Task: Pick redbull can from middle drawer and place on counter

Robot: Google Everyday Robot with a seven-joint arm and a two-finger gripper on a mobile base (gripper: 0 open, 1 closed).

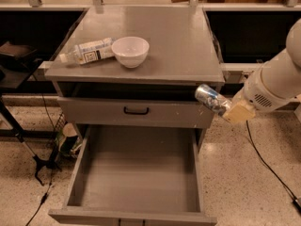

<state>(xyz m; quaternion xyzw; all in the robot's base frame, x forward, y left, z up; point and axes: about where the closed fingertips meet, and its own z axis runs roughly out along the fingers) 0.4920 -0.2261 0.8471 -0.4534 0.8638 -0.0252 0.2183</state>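
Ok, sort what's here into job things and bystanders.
Job: redbull can, held by the gripper just below the front right corner of the counter; open middle drawer.
Lying about: plastic bottle; white bowl, both on the counter.

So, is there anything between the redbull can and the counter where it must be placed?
Nothing visible blocks it. The gripper holds the redbull can at the cabinet's right front corner, just below the counter edge. The bowl and bottle sit on the counter's left front part, away from that side.
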